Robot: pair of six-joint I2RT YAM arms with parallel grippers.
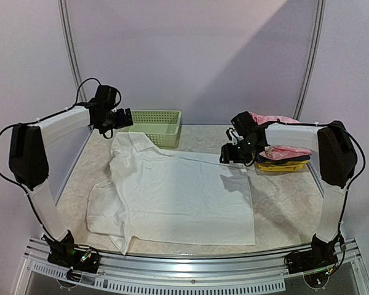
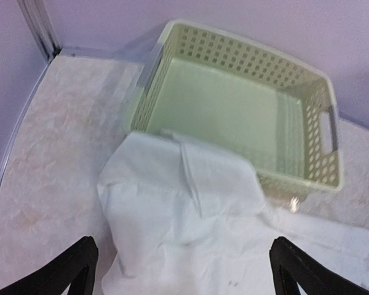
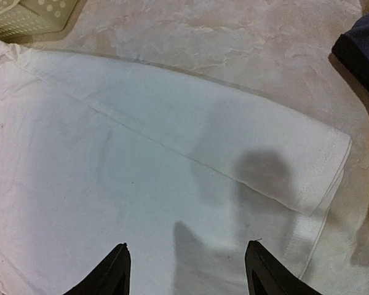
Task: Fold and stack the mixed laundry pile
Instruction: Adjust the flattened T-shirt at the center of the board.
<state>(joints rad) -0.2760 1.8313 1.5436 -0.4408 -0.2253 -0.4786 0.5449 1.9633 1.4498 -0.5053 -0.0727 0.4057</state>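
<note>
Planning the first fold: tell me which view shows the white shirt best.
Top external: the whole white shirt lies spread out, edge to edge. Left wrist shows only its collar end by the basket; right wrist only part of its body.

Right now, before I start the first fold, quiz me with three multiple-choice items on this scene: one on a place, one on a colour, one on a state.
1. Where is the collar of the shirt?
A. beside the basket
B. inside the basket
C. tucked under the shirt

2. What colour is the basket?
A. red
B. pale green
C. black

3. How are the left end effector and the right end effector?
A. left shut on the shirt
B. both shut, empty
C. both open, empty

Answers:
1 A: the left wrist view shows the collar lying at the basket's near wall, with the basket empty.
2 B: its lattice walls are pale green.
3 C: each wrist view shows spread fingers above the shirt, holding nothing.
</note>
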